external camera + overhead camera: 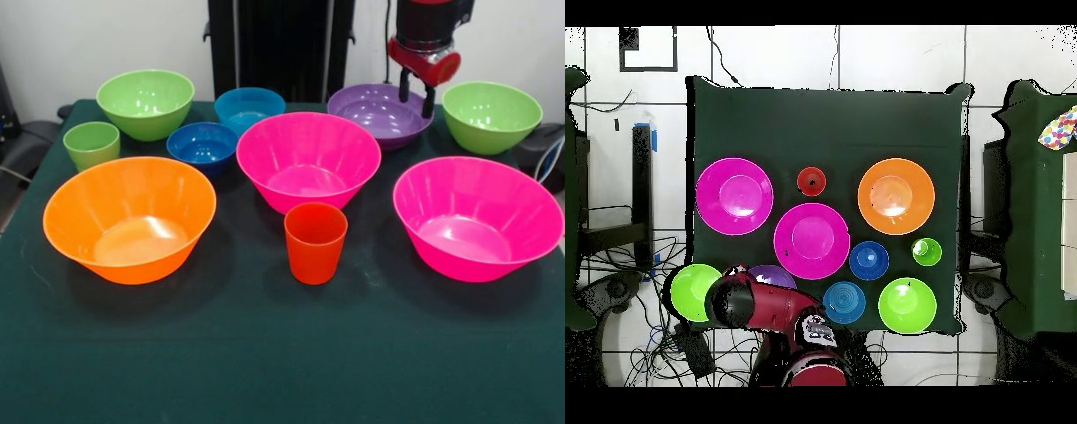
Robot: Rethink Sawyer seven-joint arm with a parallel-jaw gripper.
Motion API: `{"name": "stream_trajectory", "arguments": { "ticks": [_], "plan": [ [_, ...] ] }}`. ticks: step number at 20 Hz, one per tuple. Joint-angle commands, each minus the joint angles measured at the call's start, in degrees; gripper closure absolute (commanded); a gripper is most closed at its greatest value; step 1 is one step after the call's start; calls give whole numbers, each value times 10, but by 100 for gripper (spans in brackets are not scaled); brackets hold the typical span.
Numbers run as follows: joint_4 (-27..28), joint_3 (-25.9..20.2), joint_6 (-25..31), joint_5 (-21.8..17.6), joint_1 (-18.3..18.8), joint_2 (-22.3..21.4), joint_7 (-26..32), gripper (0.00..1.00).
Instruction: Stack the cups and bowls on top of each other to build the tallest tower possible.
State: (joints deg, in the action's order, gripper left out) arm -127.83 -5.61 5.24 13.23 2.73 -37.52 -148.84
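**Nothing is stacked yet, so start with one of the biggest bowls**

All the bowls and cups sit apart on the dark green table (265, 371). No tower has been started.

The orange bowl (130, 218) is one of the three widest. It sits at the front left in the front view. I think it should be the bottom, so the arm had better leave it where it is. Next come the two pink bowls, one in the middle (308, 160) and one at the front right (478, 216). Then the two green bowls at the back, one on the left (146, 102) and one on the right (492, 116). Then the purple bowl (378, 114), the light blue bowl (249, 109) and the small dark blue bowl (204, 145). Last are the orange-red cup (315, 241) at the front and the light green cup (92, 144) at the far left.

The gripper (417, 94) hangs over the right side of the purple bowl. Its two fingers are fully open and hold nothing.

To do this well, it should pinch a bowl by its rim, lift it straight up, and lower it gently in the middle of the bowl below. The bowls are shiny and may slip.
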Motion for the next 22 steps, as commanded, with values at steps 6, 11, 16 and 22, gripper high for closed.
{"name": "stream_trajectory", "arguments": {
  "ticks": [6, 11, 16, 22],
  "plan": [
    [71, -61, -70, -1, 3, 105, -61, 0],
    [82, -43, -84, 0, -17, 124, -66, 0],
    [89, -37, -110, -4, -21, 147, -66, 0],
    [94, -34, -134, -7, -24, 169, -66, 0]
  ]
}}
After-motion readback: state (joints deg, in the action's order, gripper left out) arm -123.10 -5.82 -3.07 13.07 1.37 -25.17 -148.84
